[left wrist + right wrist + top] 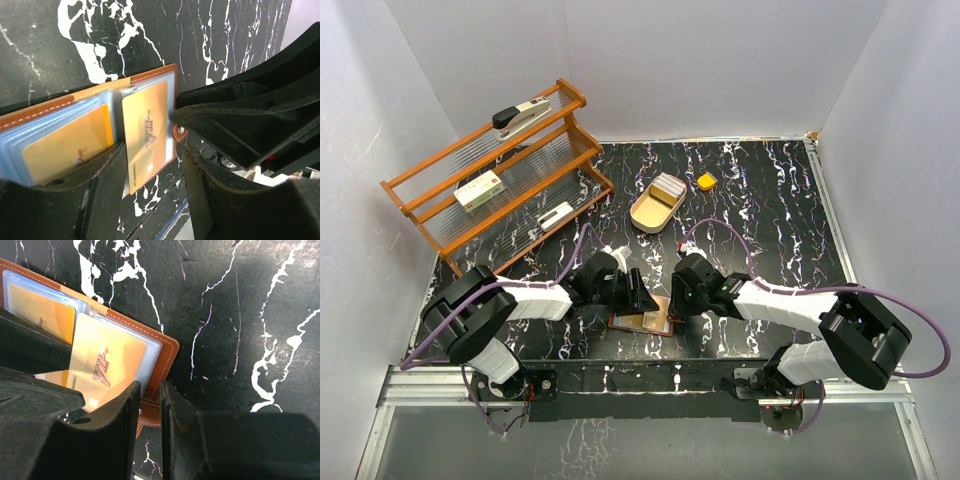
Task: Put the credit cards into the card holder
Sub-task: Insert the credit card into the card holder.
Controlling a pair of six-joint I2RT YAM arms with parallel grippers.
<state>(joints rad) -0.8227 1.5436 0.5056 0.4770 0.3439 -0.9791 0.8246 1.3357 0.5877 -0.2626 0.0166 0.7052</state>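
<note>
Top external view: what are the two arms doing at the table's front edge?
Both work on the open brown leather card holder. The right gripper pinches its snap tab. The left gripper straddles the near end of a gold VIP credit card lying partly in a clear sleeve; whether it grips the card is unclear. An orange card already sits in the neighbouring sleeve.

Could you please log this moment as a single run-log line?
stage: inserting | VIP card: part-way in card holder slot | left gripper: open around card | right gripper: pinching snap tab
</note>
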